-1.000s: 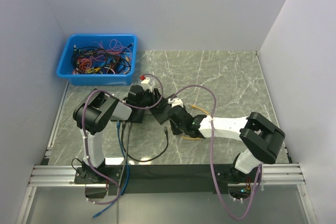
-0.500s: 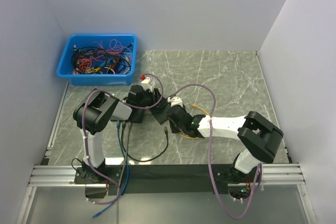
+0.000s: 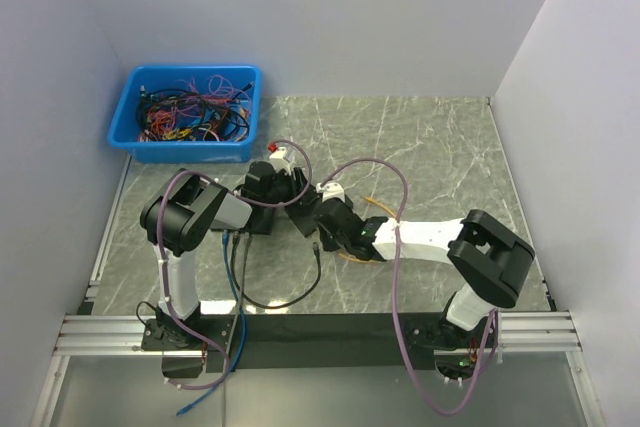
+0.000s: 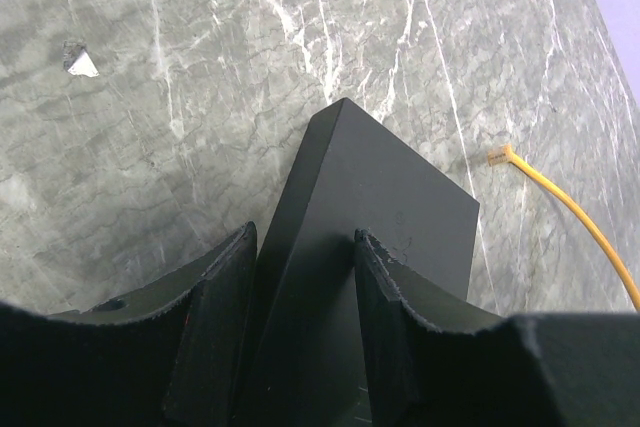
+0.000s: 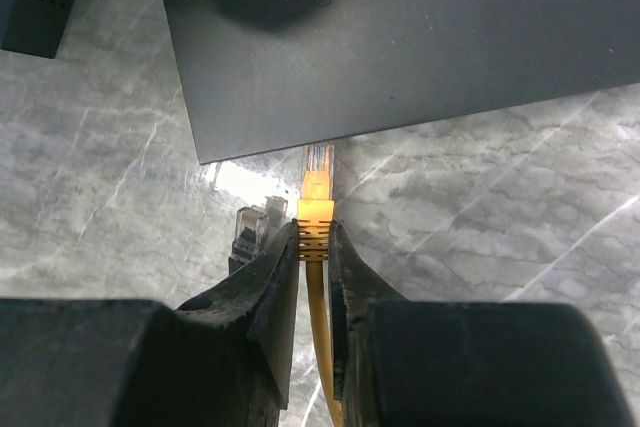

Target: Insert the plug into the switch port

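Now your right gripper (image 5: 313, 239), clamped on the yellow RJ45 plug (image 5: 316, 175), has edged it against the TP-Link switch (image 5: 400, 57) your left gripper (image 4: 305, 257) grips, so insertion looks imminent.

Bright, even overhead light, soft shadows; near wrist-view foregrounds blur darkly.

Lab cell: white partitions (image 3: 300, 17), cable bin (image 3: 186, 113)

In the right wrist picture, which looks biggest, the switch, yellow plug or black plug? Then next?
Largest: switch.
Yellow plug and black plug look alike; the black one is partly hidden, so no ranking.
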